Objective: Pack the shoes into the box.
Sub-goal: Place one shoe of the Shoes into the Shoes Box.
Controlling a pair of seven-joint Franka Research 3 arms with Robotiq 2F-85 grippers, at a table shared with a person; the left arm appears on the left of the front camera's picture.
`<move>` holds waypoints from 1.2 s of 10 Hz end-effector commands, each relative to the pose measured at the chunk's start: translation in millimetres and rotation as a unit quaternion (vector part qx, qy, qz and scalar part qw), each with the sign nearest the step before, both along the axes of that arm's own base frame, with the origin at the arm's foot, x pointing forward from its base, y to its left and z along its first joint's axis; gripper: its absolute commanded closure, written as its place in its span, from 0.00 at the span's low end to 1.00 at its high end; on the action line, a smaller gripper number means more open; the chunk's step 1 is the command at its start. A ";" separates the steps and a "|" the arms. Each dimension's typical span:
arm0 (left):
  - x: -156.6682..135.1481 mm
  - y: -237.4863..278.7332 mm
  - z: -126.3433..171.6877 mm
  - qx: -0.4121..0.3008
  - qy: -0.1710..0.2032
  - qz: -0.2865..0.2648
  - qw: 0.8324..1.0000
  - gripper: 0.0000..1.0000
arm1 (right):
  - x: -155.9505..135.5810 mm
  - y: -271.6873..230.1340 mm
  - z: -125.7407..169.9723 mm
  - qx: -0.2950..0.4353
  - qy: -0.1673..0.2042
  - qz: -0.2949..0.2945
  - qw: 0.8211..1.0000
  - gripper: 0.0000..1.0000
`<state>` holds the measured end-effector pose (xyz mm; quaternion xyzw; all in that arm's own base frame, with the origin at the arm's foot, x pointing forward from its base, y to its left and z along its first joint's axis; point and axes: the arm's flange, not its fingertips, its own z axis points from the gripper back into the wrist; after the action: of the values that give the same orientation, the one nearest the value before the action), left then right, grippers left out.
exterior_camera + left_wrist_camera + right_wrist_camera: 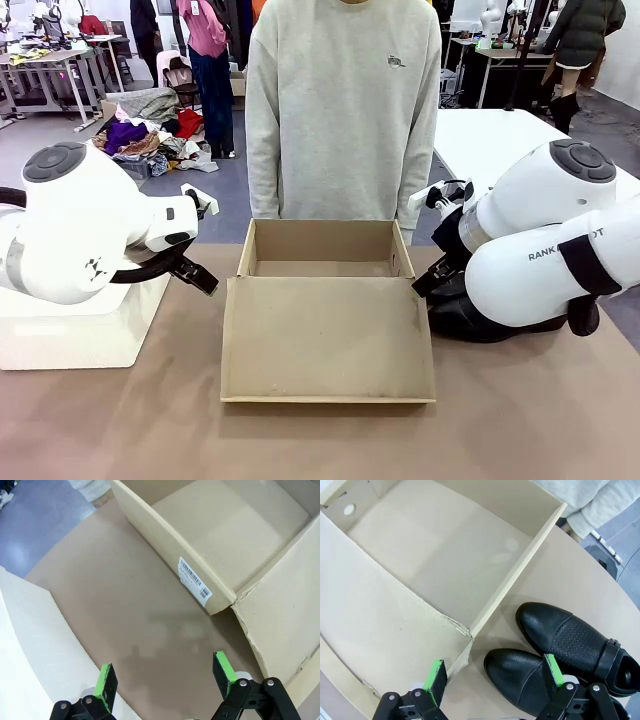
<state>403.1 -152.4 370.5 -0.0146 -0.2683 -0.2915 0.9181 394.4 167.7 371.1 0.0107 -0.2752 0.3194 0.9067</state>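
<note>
Front view: box [325, 240] sits open mid-table, lid flap [325, 340] folded flat toward me, nothing inside; shoes [490, 322] stand on the table [120, 430] just off the box's right side, partly hidden under my right arm; person [340, 110] stands at the far edge, hands not visible.

Left wrist view: left pincer [162, 667] wide open, holding nothing, hovering over bare table between the white container [30, 645] and the box's left wall; barcode label [195, 580] on that wall.

Right wrist view: right pincer [493, 665] also wide, empty, over the toe of the near shoe [520, 680]; far shoe [565, 635] touching it side by side, toes pointing at the box corner.

Handling, my guess: glossy leather so slippery for the pads; toe cap and sole stiff, upper gives; moderate weight. I'd pinch across the mouth near the heel, not the shiny toe; one shoe at a time.
</note>
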 end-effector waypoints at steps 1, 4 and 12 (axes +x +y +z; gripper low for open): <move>0.2 0.5 0.0 0.000 0.000 0.000 1.000 0.00 | 0.0 -0.1 0.0 0.000 0.000 0.000 1.000 0.00; 0.0 -0.1 0.0 0.000 0.000 0.000 1.000 0.00 | 0.0 0.0 0.0 0.000 0.000 0.000 1.000 0.00; -32.5 -19.1 129.3 0.038 -0.051 -0.040 0.997 0.00 | -25.4 -31.5 122.4 0.004 -0.008 0.051 0.999 0.00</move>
<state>373.9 -176.7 492.5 0.0119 -0.3036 -0.3368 0.8912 368.9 143.6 485.4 0.0167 -0.2894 0.3401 0.8946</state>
